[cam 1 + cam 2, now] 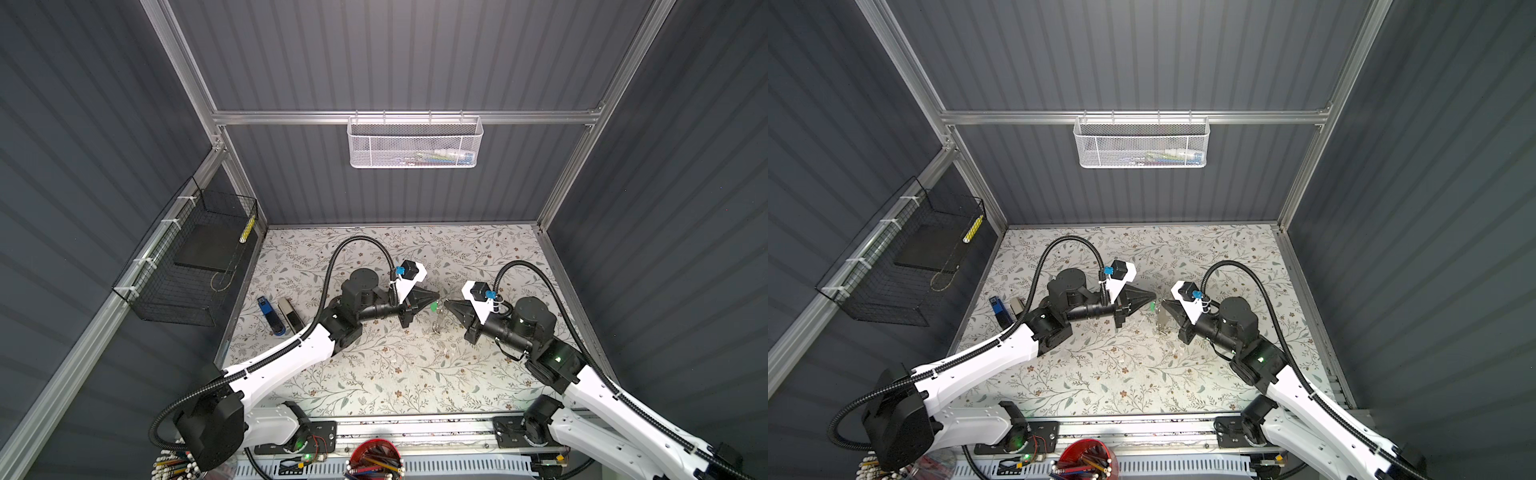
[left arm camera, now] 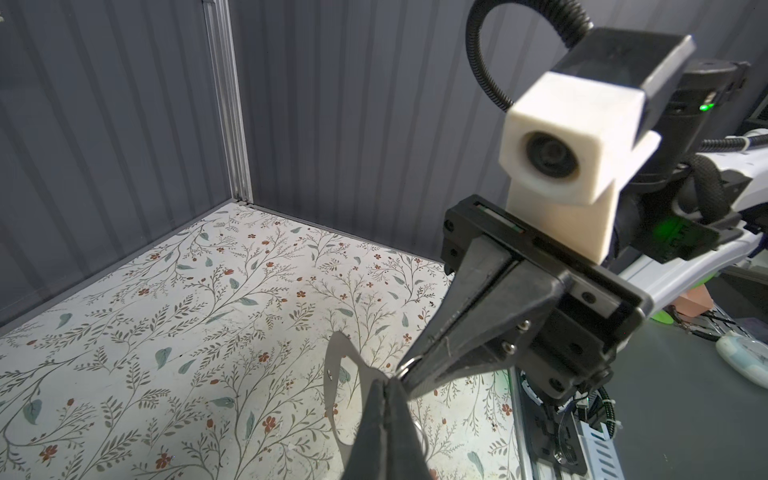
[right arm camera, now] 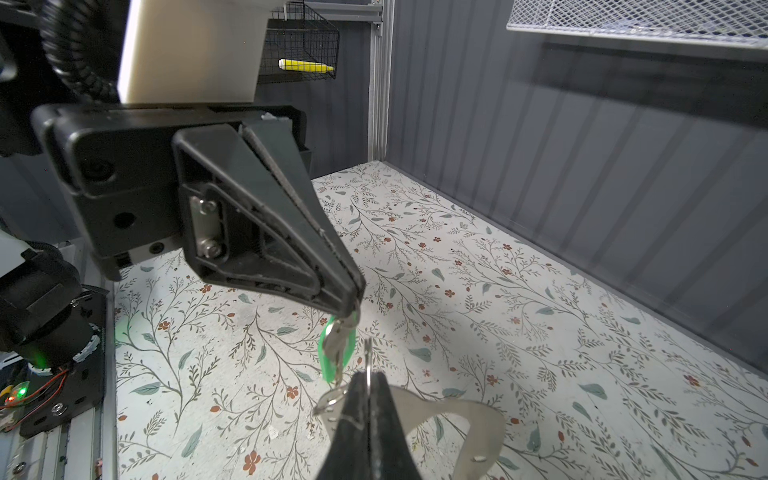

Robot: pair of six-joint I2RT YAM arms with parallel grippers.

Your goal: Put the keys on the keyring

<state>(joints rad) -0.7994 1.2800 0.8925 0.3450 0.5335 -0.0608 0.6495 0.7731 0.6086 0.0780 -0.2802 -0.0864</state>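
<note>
Both grippers meet tip to tip above the middle of the floral table. My left gripper [image 1: 437,296] [image 3: 354,300] is shut on a silver key with a green tag [image 3: 332,353] [image 1: 433,307], which hangs below its tip. My right gripper [image 1: 446,304] [image 3: 368,380] is shut on a small metal loop at the edge of the keyring [image 3: 478,424] [image 1: 438,324], a flat grey plate with an oval cutout that hangs under it. The key dangles just beside that loop. In the left wrist view the keyring [image 2: 337,349] shows behind my own shut jaws, and the key is hidden.
A blue stapler [image 1: 268,316] and a grey stapler [image 1: 290,313] lie at the table's left edge. A black wire basket [image 1: 195,266] hangs on the left wall and a white mesh basket [image 1: 413,143] on the back wall. A red pencil cup [image 1: 374,457] stands in front.
</note>
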